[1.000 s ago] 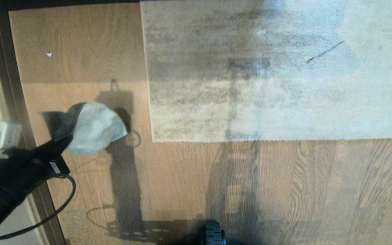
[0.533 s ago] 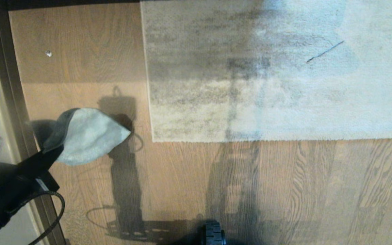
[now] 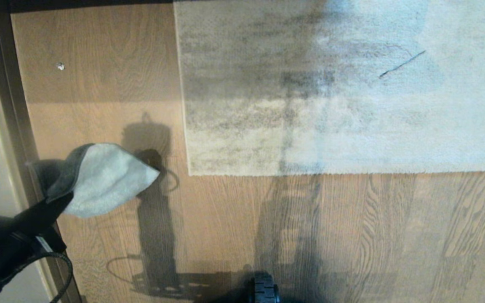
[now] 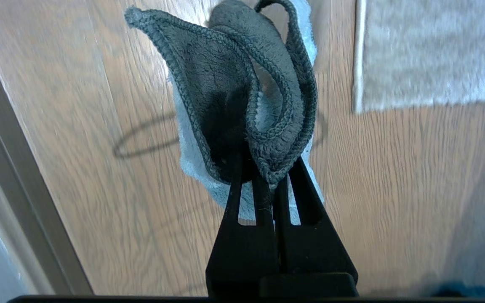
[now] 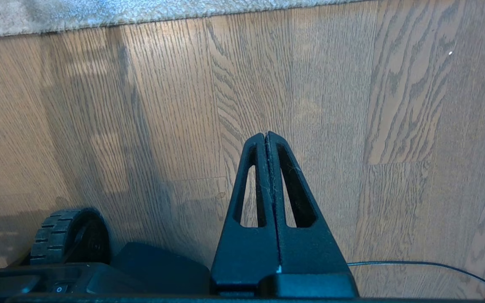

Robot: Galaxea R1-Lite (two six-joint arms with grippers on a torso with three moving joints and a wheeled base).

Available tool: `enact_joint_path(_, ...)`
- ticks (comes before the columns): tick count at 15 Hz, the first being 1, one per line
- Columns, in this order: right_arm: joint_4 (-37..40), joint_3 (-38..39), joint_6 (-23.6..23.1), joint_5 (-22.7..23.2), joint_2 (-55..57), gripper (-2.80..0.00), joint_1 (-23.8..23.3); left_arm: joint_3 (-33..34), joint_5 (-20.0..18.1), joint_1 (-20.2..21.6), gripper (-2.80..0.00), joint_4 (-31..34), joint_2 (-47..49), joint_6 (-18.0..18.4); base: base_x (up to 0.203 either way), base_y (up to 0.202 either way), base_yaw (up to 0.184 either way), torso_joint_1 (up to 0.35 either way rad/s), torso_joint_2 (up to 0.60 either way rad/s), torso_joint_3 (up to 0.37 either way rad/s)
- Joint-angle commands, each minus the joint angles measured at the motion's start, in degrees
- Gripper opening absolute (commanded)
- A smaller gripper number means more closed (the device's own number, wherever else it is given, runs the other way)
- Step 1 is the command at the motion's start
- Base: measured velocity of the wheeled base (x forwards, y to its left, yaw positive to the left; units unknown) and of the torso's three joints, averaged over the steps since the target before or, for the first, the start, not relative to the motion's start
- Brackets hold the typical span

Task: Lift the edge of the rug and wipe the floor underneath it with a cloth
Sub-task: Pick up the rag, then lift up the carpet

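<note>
The pale blue-grey cloth point(image 3: 107, 179) hangs bunched above the floor point(image 3: 234, 219) at the left of the head view, with my left gripper point(image 3: 59, 200) shut on its lower end. In the left wrist view the cloth point(image 4: 242, 105) shows its darker grey side and stitched hem, pinched between the black fingers point(image 4: 242, 198). The rug point(image 3: 343, 84) lies flat at the upper right; its near edge point(image 3: 331, 173) and its corner point(image 3: 190, 173) rest on the floor, well to the right of the cloth. My right gripper point(image 5: 267, 134) is shut and empty over bare planks.
A dark baseboard strip point(image 3: 6, 105) runs down the left side next to the left arm. A small pale speck point(image 3: 60, 66) lies on the floor at the upper left. My base wheel point(image 3: 263, 288) shows at the bottom centre, and a thin cable point(image 5: 427, 265) lies near the right gripper.
My left arm has drawn back toward the lower left, carrying the cloth with it, down and slightly left in the head view. The rug and the right gripper have not moved.
</note>
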Motion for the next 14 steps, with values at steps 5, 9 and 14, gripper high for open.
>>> enact_joint_path(5,-0.02,0.0,0.0,-0.01,-0.02,-2.8,0.01,0.06,0.03,0.08,-2.8,18.27,-14.53,0.13,0.0,0.0,0.0,0.0,0.0,0.0)
enact_joint_path(9,-0.02,0.0,0.0,-0.01,-0.02,-2.8,0.01,0.09,0.16,0.29,-2.8,32.35,-25.1,0.12,0.0,0.0,0.0,0.0,0.0,0.0)
enact_joint_path(14,-0.02,0.0,0.0,-0.01,-0.02,-2.8,0.01,0.03,0.07,1.91,-2.8,42.55,-35.35,0.3,0.0,0.0,0.0,0.0,0.0,0.0)
